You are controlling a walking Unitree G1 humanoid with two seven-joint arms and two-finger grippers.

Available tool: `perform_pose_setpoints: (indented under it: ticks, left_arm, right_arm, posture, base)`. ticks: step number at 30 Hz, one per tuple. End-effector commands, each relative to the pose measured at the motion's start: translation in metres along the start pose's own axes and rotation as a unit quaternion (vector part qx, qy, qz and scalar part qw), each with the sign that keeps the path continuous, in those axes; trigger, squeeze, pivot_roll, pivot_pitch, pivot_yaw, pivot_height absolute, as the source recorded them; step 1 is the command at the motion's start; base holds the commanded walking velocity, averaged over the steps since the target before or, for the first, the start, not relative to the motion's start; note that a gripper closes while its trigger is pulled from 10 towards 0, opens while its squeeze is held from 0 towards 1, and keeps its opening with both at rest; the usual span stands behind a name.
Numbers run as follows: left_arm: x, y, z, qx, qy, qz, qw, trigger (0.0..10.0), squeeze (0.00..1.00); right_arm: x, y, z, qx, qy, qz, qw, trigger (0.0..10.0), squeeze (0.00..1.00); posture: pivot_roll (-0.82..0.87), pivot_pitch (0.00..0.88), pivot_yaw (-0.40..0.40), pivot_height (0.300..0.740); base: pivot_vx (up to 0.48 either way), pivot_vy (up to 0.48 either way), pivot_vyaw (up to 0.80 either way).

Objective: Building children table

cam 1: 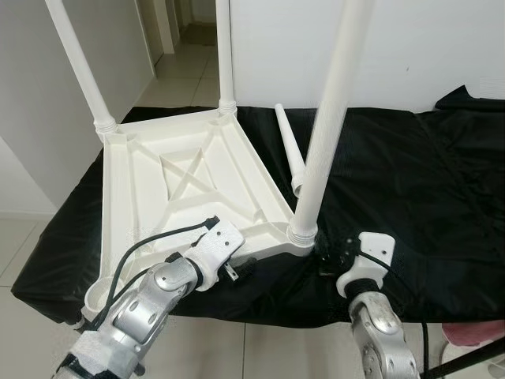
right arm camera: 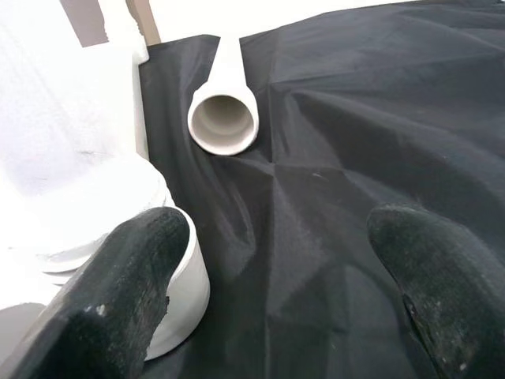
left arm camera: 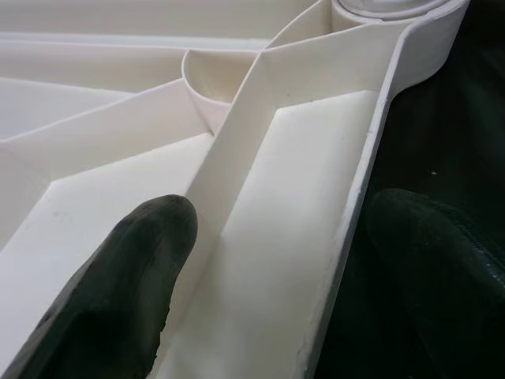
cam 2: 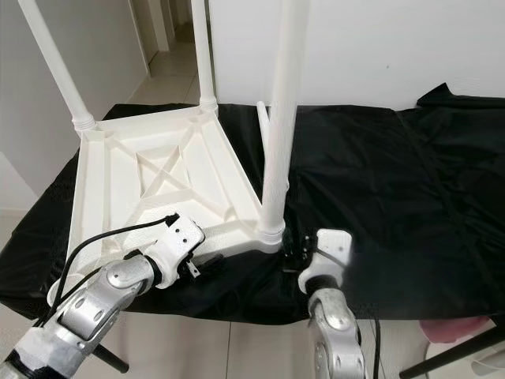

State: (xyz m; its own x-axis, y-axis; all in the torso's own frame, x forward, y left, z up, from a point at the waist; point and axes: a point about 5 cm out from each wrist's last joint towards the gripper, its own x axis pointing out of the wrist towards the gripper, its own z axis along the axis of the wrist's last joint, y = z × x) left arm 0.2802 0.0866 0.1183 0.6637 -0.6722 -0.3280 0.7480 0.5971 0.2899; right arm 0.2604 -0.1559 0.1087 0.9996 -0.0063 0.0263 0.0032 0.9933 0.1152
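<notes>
Left eye view shows the white plastic tabletop [cam 1: 185,185] lying upside down on a surface draped in black cloth [cam 1: 410,181], its ribbed underside and crossed braces facing up. Lying that way, its corner sockets are open from above for the legs. Three legs stand in corners: the far-left leg [cam 1: 79,55], the far-right leg [cam 1: 225,51], and the near-right leg [cam 1: 327,118], whose collar sits at the tabletop's near-right corner. A fourth, loose leg [cam 1: 289,150] lies on the cloth just beside the tabletop's right edge, its hollow end toward the robot. The tabletop's near-left corner socket [cam 1: 99,292] looks unfilled, so that is probably where the loose leg belongs.

The left gripper [left arm camera: 268,276] is at the tabletop's near edge with its fingers spread apart, one finger over the ribbed inside and the other outside above the cloth, so the rim runs between them without being pinched. This straddle seems meant to steady the piece. The right gripper [right arm camera: 276,276] hovers low beside the near-right leg's collar, fingers wide apart and holding nothing, one of them close against the collar; the loose leg's open mouth lies ahead of it.

All three standing legs are cut off by the frame's top. The near-left socket is partly hidden behind the left arm [cam 1: 142,308], so whether it is truly vacant is hard to confirm.
</notes>
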Motion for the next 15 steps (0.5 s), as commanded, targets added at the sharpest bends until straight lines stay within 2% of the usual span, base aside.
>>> perform_pose_setpoints:
  ticks: [1, 3, 6, 15]
  left_arm:
    - [-0.001, 0.014, -0.009, 0.005, 0.024, 0.075, 0.997, 10.0, 0.00]
    - [-0.001, 0.017, -0.010, 0.008, 0.028, 0.083, 0.996, 10.0, 0.00]
    - [-0.001, 0.032, -0.011, 0.015, 0.039, 0.122, 0.992, 10.0, 0.00]
    - [-0.005, 0.054, -0.016, 0.024, 0.055, 0.158, 0.986, 10.0, 0.00]
  right_arm:
    - [0.005, 0.010, -0.003, 0.011, 0.008, 0.018, 1.000, 10.0, 0.00]
    - [0.008, 0.012, -0.003, 0.014, 0.007, 0.024, 1.000, 10.0, 0.00]
    - [0.021, 0.020, -0.004, 0.030, 0.013, 0.044, 0.998, 10.0, 0.00]
    - [0.039, 0.036, -0.002, 0.030, 0.011, 0.091, 0.995, 10.0, 0.00]
  posture:
    - [-0.01, 0.020, 0.034, 0.740]
    - [-0.01, 0.020, 0.034, 0.740]
    - [0.00, 0.026, 0.032, 0.740]
    - [-0.01, 0.028, 0.035, 0.740]
  base:
    - [0.000, 0.000, 0.00]
    - [0.000, 0.000, 0.00]
    - [0.000, 0.000, 0.00]
    - [0.000, 0.000, 0.00]
